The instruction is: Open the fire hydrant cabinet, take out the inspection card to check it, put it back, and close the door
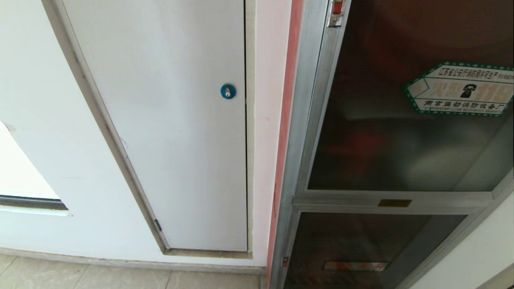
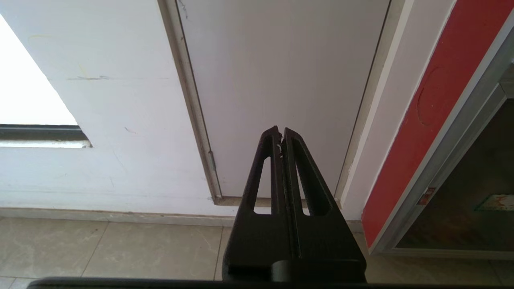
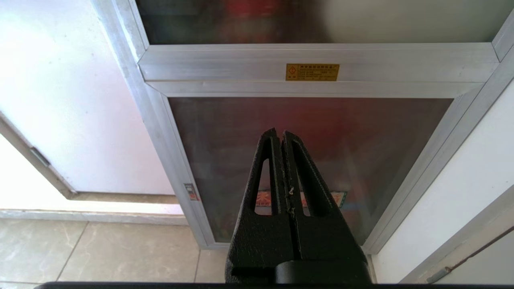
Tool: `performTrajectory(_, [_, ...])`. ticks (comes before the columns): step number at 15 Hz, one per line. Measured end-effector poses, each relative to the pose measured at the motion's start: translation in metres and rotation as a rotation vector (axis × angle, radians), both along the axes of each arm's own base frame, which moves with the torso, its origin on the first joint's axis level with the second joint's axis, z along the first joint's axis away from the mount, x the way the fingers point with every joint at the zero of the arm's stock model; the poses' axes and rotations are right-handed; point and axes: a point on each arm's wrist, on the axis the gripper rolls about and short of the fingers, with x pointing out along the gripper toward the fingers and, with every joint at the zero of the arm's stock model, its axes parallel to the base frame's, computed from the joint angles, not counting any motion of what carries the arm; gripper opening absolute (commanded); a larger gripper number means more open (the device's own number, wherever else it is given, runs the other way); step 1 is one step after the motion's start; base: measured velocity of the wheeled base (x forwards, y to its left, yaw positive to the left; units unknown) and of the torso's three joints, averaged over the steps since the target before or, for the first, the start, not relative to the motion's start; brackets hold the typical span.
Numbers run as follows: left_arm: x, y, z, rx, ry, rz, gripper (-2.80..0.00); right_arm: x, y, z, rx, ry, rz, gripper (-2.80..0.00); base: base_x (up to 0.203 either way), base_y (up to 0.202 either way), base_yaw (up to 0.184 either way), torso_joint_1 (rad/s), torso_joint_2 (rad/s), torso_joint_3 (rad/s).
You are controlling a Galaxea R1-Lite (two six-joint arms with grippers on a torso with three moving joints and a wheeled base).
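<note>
One door [image 1: 401, 132], two glass panes.

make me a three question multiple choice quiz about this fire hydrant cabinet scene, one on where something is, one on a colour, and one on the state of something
1. Where is the hexagonal sticker?
A. On the white panel
B. On the glass of the upper door
C. On the floor tiles

2. What colour is the round lock on the white panel?
A. Blue
B. Yellow
C. Black

3. How does the door of the fire hydrant cabinet stand?
A. Swung wide open
B. Taken off
C. Closed in its frame

Answers:
1. B: the hexagonal sticker with the telephone symbol sits on the door glass, right of the white panel.
2. A: the round lock is blue.
3. C: the door lies flush in the fire hydrant cabinet frame, red latch at its top corner, and both the left gripper and right gripper have their fingers shut, away from it.
</note>
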Motion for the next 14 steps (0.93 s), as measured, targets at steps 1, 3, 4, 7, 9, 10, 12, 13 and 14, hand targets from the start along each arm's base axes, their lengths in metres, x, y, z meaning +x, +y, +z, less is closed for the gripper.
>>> performTrajectory(1, [0.0000, 0.0000, 0.0000, 0.000, 0.000, 0.000, -2.80, 0.0000, 0.0000, 0.0000, 0.000, 0.000, 0.000, -2.80, 0.000, 0.000, 0.000, 0.000, 0.00, 0.000])
performTrajectory(3, [0.0000, 0.0000, 0.0000, 0.000, 0.000, 0.000, -2.80, 0.0000, 0.0000, 0.0000, 0.000, 0.000, 0.000, -2.80, 0.000, 0.000, 0.000, 0.000, 0.00, 0.000])
performTrajectory(4, [0.0000, 0.0000, 0.0000, 0.000, 0.000, 0.000, -2.80, 0.0000, 0.0000, 0.0000, -0.001, 0.000, 0.000, -2.80, 0.000, 0.000, 0.000, 0.000, 0.00, 0.000])
performTrajectory(7, [0.0000, 0.0000, 0.0000, 0.000, 0.000, 0.000, -2.80, 0.0000, 0.0000, 0.0000, 0.001, 0.000, -0.001, -2.80, 0.000, 0.000, 0.000, 0.000, 0.00, 0.000])
performTrajectory(9, [0.0000, 0.0000, 0.0000, 0.000, 0.000, 0.000, -2.80, 0.0000, 0.0000, 0.0000, 0.002, 0.000, -0.001, -2.80, 0.000, 0.000, 0.000, 0.000, 0.00, 0.000])
performTrajectory(10, [0.0000, 0.0000, 0.0000, 0.000, 0.000, 0.000, -2.80, 0.0000, 0.0000, 0.0000, 0.002, 0.000, -0.001, -2.80, 0.000, 0.000, 0.000, 0.000, 0.00, 0.000])
performTrajectory(12, [0.0000, 0.0000, 0.0001, 0.000, -0.001, 0.000, -2.80, 0.0000, -0.0001, 0.0000, 0.010, 0.000, -0.006, -2.80, 0.000, 0.000, 0.000, 0.000, 0.00, 0.000])
performTrajectory(13, [0.0000, 0.0000, 0.0000, 0.000, 0.000, 0.000, -2.80, 0.0000, -0.0002, 0.0000, 0.013, 0.000, -0.007, -2.80, 0.000, 0.000, 0.000, 0.000, 0.00, 0.000])
performTrajectory(14, [0.0000, 0.0000, 0.0000, 0.000, 0.000, 0.000, -2.80, 0.0000, -0.0002, 0.0000, 0.013, 0.000, -0.007, -2.80, 0.000, 0.000, 0.000, 0.000, 0.00, 0.000])
